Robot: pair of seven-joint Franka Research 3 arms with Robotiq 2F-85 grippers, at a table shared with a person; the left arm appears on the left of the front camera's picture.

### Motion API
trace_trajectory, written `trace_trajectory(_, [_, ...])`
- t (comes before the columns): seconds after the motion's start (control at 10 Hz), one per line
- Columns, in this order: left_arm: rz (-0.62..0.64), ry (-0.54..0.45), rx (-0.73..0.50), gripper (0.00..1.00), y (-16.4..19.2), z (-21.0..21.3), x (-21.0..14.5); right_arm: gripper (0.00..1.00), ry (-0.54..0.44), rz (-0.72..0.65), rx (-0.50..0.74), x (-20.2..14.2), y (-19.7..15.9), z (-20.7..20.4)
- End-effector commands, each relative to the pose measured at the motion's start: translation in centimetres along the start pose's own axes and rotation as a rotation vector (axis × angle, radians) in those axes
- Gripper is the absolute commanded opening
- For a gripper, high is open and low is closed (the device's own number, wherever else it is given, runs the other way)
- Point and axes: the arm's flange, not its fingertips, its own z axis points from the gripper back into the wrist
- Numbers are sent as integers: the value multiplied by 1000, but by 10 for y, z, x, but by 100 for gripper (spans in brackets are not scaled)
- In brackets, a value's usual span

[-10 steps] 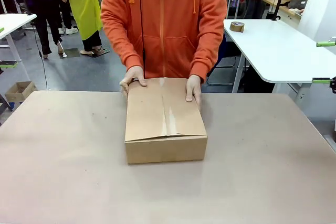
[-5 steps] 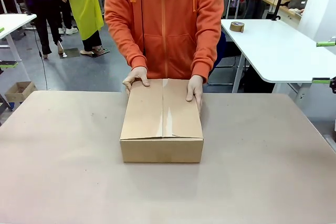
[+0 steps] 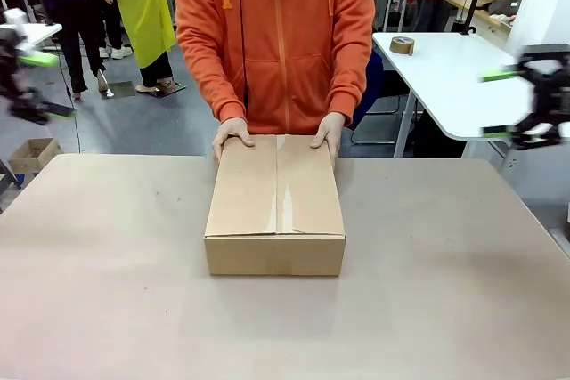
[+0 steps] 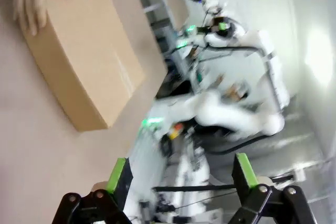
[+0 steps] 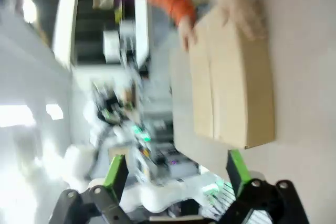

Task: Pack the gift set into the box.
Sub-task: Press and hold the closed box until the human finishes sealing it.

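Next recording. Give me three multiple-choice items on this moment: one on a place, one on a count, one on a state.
1. Where does the box sit?
A. On the middle of the brown table
B. On the floor
C. On a chair

2. How many of the person's hands touch it?
A. None
B. One
C. Two

3. How are its top flaps?
A. Standing open
B. Folded shut
C. Torn off

Answers:
1 A: in the front view it stands mid-table.
2 C: both grip its far edge.
3 B: they lie flat and meet along a centre seam.
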Motion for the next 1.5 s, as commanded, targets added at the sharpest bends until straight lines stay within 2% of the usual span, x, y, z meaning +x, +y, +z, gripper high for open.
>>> trace_trajectory(0.0, [-198, 211, 28, 100, 6, -80, 17, 100, 152, 261, 93, -16, 13, -84])
trace_trajectory(0.1, [-189, 240, 42, 100, 21, -106, 16, 100, 248, 348, 90, -40, 3, -110])
trace_trajectory(0.2, [10, 282, -44, 100, 28, -82, 16, 100, 365, 378, -172, -43, -11, -86])
trace_trajectory(0.3, [-153, 224, 52, 100, -5, -113, 28, 100, 208, 262, 10, -44, 28, -99])
trace_trajectory(0.5, [-153, 224, 52, 100, -5, -113, 28, 100, 208, 262, 10, -44, 28, -99])
trace_trajectory(0.6, [-153, 224, 52, 100, -5, -113, 28, 100, 288, 305, -39, -52, 17, -109])
trace_trajectory(0.7, [-140, 243, 35, 100, 4, -117, 29, 100, 176, 694, -29, -33, 27, -131])
trace_trajectory(0.8, [-359, 419, 61, 100, 14, -126, 41, 100, 193, 1022, 140, -29, 25, -153])
trace_trajectory(0.9, [-698, 329, -70, 100, 15, -143, 54, 100, 177, 1230, 234, -25, 19, -170])
trace_trajectory(1.1, [-1157, 196, 15, 100, 31, -174, 66, 100, 106, 1418, 573, -23, 11, -196])
trace_trajectory(1.2, [-1325, 46, 29, 100, 36, -188, 63, 100, 64, 1442, 663, -16, 6, -205])
trace_trajectory(1.3, [-1459, -89, 6, 100, 36, -199, 55, 100, 16, 1431, 669, -11, 0, -212])
trace_trajectory(1.4, [-1566, -192, 64, 100, 33, -199, 50, 100, 13, 1406, 575, -6, -8, -219])
